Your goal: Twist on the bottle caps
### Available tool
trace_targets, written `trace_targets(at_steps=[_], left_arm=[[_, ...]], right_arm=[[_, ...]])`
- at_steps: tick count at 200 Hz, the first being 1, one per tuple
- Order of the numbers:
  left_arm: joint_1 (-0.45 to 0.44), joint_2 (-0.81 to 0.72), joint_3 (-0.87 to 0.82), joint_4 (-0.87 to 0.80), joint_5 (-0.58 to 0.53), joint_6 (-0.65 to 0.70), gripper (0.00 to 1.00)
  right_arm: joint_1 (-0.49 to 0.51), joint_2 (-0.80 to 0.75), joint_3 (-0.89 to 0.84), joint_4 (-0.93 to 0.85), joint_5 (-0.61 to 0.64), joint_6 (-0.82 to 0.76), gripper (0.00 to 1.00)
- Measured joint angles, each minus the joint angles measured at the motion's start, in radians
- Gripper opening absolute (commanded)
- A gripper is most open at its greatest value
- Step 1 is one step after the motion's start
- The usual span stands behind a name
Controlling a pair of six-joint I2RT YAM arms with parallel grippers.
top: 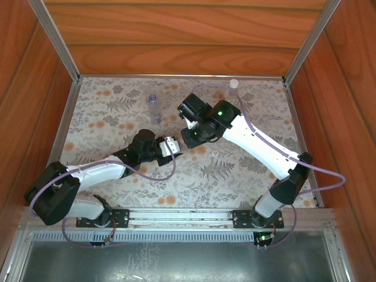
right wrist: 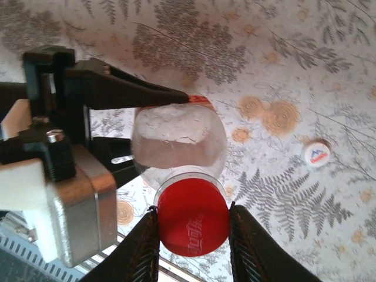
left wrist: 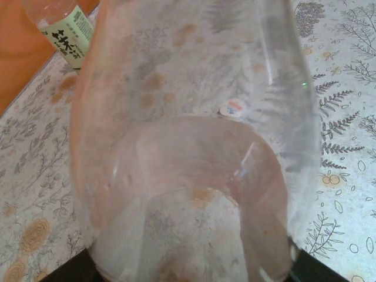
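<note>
In the middle of the bench (top: 106, 111), between my two arms, my left gripper (right wrist: 155, 132) is clamped across the body of a clear bottle (right wrist: 179, 141) and holds it off the surface, roughly upright but tilted a little. Its long axis runs from my left gripper toward my right one, neck first. In the right wrist view I look almost straight down that axis, with the rounded shoulder behind and the mouth nearest. My right gripper (right wrist: 194, 212) is narrowed onto the red cap (right wrist: 192, 224), one finger on each side of its rim, and the cap sits right at the mouth with its printed top facing my wrist. I judge cap and neck to be close to in line, which is what the coming twist depends on. Whether the threads have caught I cannot tell, since the cap hides the joint. My right arm is the one placed to turn while the left only braces. A loose white cap (right wrist: 317, 154) lies on the bench off to one side, apart from both grippers. A bluish bottle (top: 153, 107) stands farther back, and a green-labelled bottle (left wrist: 66, 36) stands near the wall.
</note>
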Motion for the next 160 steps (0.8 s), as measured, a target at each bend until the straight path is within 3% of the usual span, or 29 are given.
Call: trace_targets(at_steps=[11, 49, 76, 125, 160], left_arm=[[-0.003, 0.000, 0.000, 0.000, -0.008, -0.002, 0.46], [-0.003, 0.004, 0.000, -0.003, -0.016, -0.010, 0.46], [0.006, 0.005, -0.001, 0.000, 0.017, -0.025, 0.46], [0.035, -0.005, -0.018, 0.023, 0.073, -0.079, 0.46], [0.049, -0.011, -0.019, 0.009, 0.135, -0.144, 0.46]], right_arm=[[-0.001, 0.025, 0.034, -0.032, 0.020, 0.019, 0.01], [-0.022, 0.002, 0.010, 0.024, 0.025, -0.023, 0.58], [-0.042, -0.145, -0.141, 0.208, -0.005, -0.118, 0.77], [-0.116, -0.454, -0.480, 0.568, -0.048, -0.178, 0.80], [-0.131, -0.521, -0.703, 0.812, -0.149, -0.229, 0.78]])
